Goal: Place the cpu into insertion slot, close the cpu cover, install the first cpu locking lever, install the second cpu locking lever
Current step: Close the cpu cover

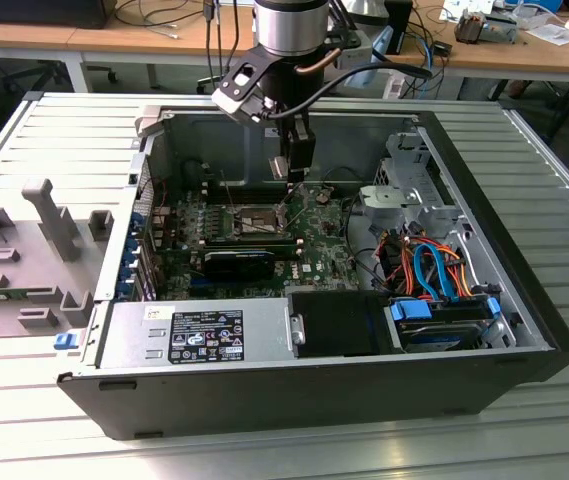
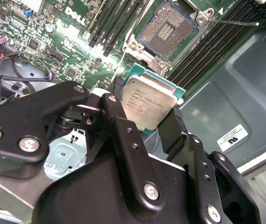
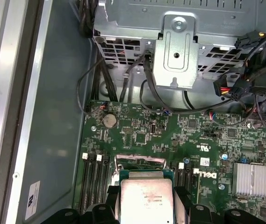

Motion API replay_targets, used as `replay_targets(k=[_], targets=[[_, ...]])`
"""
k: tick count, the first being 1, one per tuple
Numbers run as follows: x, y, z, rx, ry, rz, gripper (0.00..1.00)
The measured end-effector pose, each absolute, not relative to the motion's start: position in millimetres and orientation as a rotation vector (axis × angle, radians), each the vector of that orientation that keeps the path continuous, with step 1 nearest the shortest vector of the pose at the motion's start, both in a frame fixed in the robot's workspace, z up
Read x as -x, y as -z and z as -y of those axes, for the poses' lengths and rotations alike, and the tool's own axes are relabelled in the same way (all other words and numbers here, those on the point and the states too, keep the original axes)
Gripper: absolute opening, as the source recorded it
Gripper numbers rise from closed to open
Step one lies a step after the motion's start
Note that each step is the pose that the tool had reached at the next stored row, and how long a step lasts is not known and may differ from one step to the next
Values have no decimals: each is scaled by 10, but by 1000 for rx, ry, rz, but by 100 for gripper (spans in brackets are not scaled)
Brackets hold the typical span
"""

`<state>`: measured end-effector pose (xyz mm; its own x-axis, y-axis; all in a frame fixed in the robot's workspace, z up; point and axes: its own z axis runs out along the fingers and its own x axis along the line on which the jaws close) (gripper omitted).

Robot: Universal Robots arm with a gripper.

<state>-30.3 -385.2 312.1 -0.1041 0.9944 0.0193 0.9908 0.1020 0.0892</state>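
The tool (image 2: 147,116) is clenched on the cpu (image 2: 149,95). Its two black fingers (image 2: 118,116) pinch opposite edges of the chip, so the silver-grey lid and green rim are uncovered. I judge that an edge grip like this leaves the underside free and lets the chip meet its seat flat. In the first wrist view the same grasp reads square-on, with the cpu (image 3: 144,198) held above the green board (image 3: 193,140). From the exterior view the tool (image 1: 289,172) hangs inside the open computer case (image 1: 314,395), over the board and near the insertion slot (image 1: 254,222), clear of it. In the second wrist view the insertion slot (image 2: 163,30) lies open, its dark contact field bare inside the silvery rim and apart from the chip, so the cpu is not yet seated. A thin locking lever (image 2: 231,21) juts sideways from the socket's corner, apparently released to leave the opening free. How the cpu cover stands I cannot tell. Long black memory slots (image 2: 203,51) crowd the socket on both sides, and with the lever they look like the closest obstacles. Farther off are a coin cell (image 3: 109,120), a finned heatsink (image 3: 250,179), loose dark cables (image 3: 123,79) and the metal drive cage (image 3: 175,51). The case rests on a slatted counter (image 1: 264,455), with a grey moulded tray (image 1: 24,250) on the exterior view's left.
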Motion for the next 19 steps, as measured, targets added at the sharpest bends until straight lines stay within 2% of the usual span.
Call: replay_targets(k=[19], targets=[[303,-3120,3852,-2125,-121,-2246,55]])
